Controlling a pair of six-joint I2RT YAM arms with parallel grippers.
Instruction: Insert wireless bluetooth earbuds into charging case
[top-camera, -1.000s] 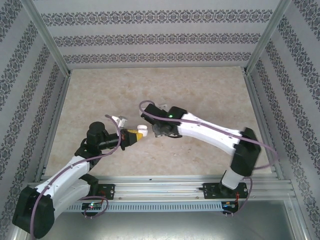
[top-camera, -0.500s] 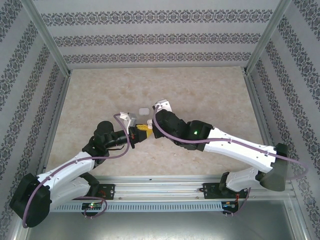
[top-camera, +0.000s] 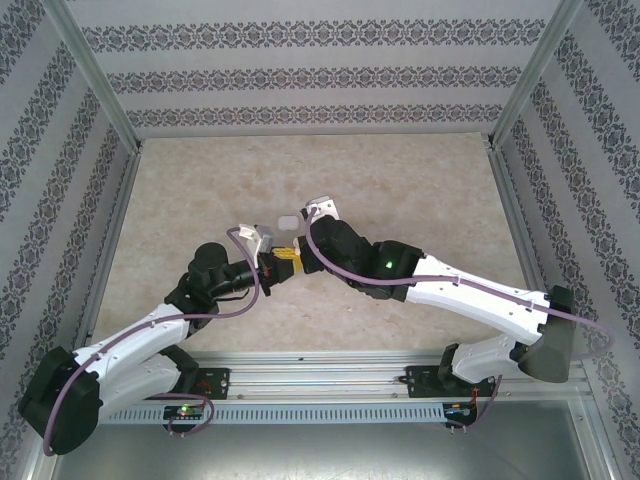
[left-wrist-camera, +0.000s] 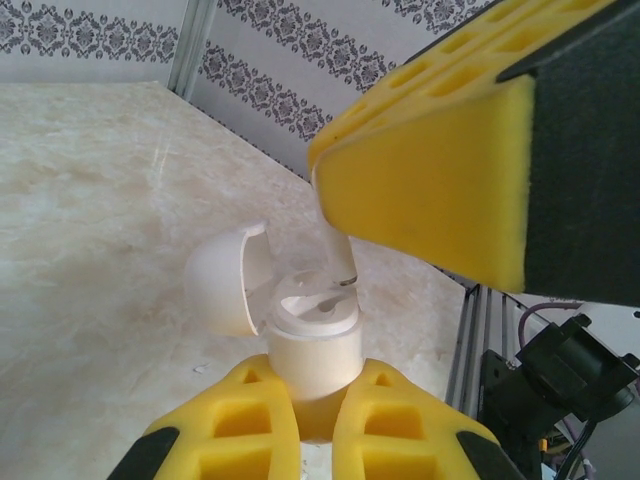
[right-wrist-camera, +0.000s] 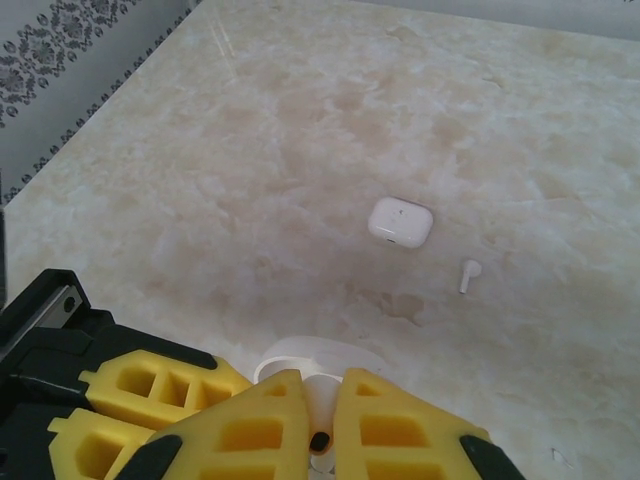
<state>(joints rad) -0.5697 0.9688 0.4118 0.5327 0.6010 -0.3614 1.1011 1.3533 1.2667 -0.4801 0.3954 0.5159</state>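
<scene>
One earbud pinched by right gripper, over open case, case clamped by left gripper

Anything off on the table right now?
A loose earbud lies on the table, beside but apart from a closed case. The left gripper holds the open case; the right gripper holds a second earbud at its opening. Nothing damaged.

- The top camera looked down from high behind, taking in the whole table.
- The left wrist camera faced along it, the right downward, both close.
- Both shared the open case.
</scene>
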